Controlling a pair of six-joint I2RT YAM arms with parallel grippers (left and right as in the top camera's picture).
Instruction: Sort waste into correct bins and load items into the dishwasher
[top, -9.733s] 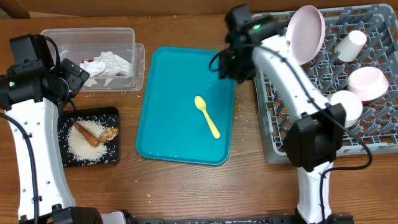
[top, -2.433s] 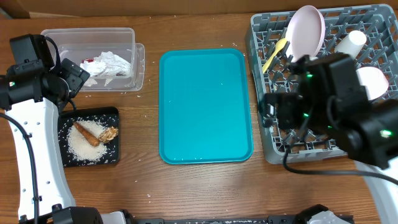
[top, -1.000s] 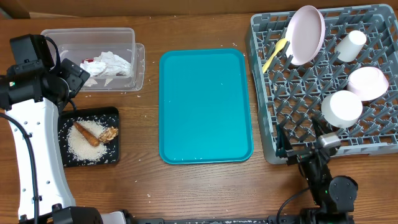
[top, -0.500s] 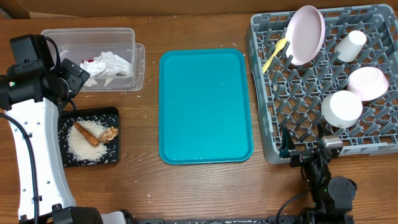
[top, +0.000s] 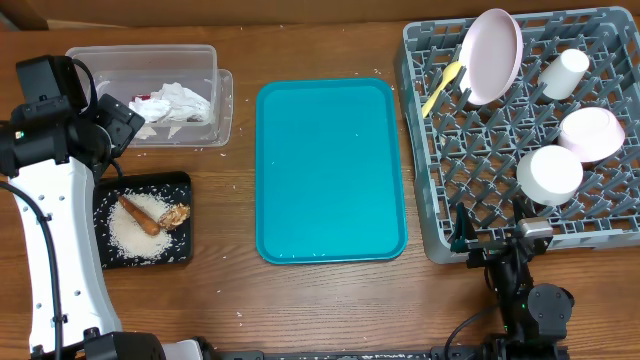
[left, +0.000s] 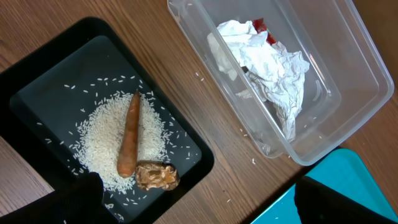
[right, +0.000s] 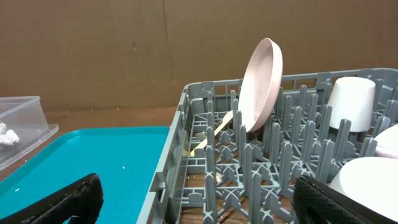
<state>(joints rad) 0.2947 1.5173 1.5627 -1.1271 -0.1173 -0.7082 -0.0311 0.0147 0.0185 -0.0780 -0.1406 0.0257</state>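
Yellow spoon now off teal tray, in dish rack; right gripper retracted, left gripper parked, both spread wide, empty; I judge sorting and loading done.

L arm runs up left edge of overhead frame, wrist bent at upper left; L pincer spread wide, empty. R arm tucked low at bottom right; R pincer also wide, empty

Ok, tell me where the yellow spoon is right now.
Overhead, the yellow spoon sits in the grey dish rack on the right side of the view, near its top-left corner, just left of the upright pink plate.
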